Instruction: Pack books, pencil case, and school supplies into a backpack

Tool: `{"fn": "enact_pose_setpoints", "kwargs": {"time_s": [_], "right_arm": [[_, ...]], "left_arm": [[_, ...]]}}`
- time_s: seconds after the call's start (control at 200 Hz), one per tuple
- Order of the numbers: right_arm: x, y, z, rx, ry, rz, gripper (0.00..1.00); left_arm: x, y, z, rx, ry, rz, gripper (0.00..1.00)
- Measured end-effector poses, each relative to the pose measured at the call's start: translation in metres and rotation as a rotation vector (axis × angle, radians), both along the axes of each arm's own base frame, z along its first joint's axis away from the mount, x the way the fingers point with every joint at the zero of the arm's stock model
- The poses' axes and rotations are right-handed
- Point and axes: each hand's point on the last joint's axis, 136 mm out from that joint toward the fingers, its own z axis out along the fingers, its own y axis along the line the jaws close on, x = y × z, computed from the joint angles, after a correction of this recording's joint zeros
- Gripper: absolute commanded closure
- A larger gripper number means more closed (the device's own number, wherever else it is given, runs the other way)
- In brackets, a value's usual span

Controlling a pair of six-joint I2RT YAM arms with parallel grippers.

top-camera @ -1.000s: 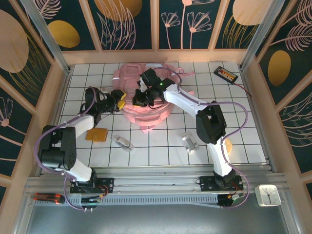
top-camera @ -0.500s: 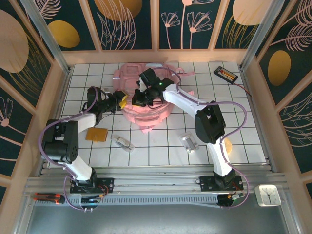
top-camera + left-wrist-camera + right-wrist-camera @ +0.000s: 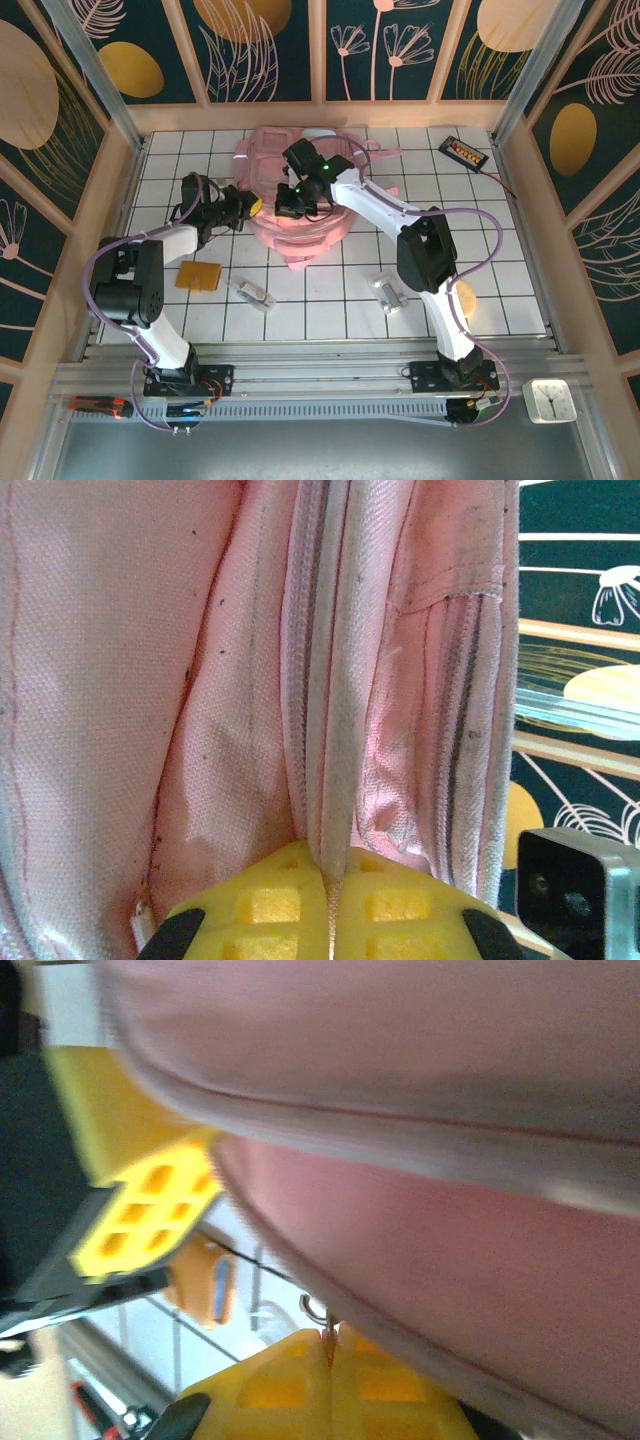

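At the far middle of the bench (image 3: 330,310) the backpack (image 3: 305,238) lies slumped, and both arms are busy with it rather than with anything to pack, so the task looks to be at the stage of opening or spreading the bag. The pad (image 3: 198,276) lies on the near left of the bench, well apart from the backpack, and the clips (image 3: 250,292) sit loose on the tiles, one piece near the pad and another (image 3: 388,292) near the right arm's base; these are not yet packed. What the backpack already holds I cannot tell. The left arm reaches forward and inward, low over the bench, its left tool (image 3: 252,207) at the backpack's left edge; the wrist view has the left tool (image 3: 330,880) pinched tight on a ridge of pink cloth beside the zip. The right arm stretches far across to the left, wrist bent down over the bag's middle, and the right tool (image 3: 288,207) is likewise closed on the small metal ring of a zip pull, at the backpack's edge (image 3: 328,1345).
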Motion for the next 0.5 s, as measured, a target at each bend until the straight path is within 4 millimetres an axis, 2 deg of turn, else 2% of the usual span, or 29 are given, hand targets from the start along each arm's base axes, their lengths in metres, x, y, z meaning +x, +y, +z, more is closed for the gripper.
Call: {"fn": "enact_pose_setpoints", "kwargs": {"time_s": [0.115, 0.19, 0.225, 0.385, 0.5], "right_arm": [[-0.002, -0.026, -0.014, -0.113, -0.011, -0.022, 1.00], [-0.003, -0.051, -0.019, -0.177, -0.016, -0.047, 1.00], [-0.003, -0.063, -0.018, -0.187, -0.017, -0.057, 1.00], [0.004, -0.090, -0.005, -0.154, -0.052, -0.078, 1.00], [0.017, -0.136, -0.012, -0.214, -0.028, -0.142, 1.00]], "left_arm": [[-0.002, 0.001, -0.004, 0.037, 0.007, -0.018, 1.00], [-0.002, 0.003, -0.005, 0.064, 0.006, -0.032, 1.00], [-0.003, 0.003, -0.005, 0.070, 0.004, -0.042, 1.00], [-0.014, -0.010, 0.002, 0.083, -0.017, -0.126, 1.00], [-0.012, 0.005, 0.003, 0.108, -0.023, -0.101, 1.00]]}}
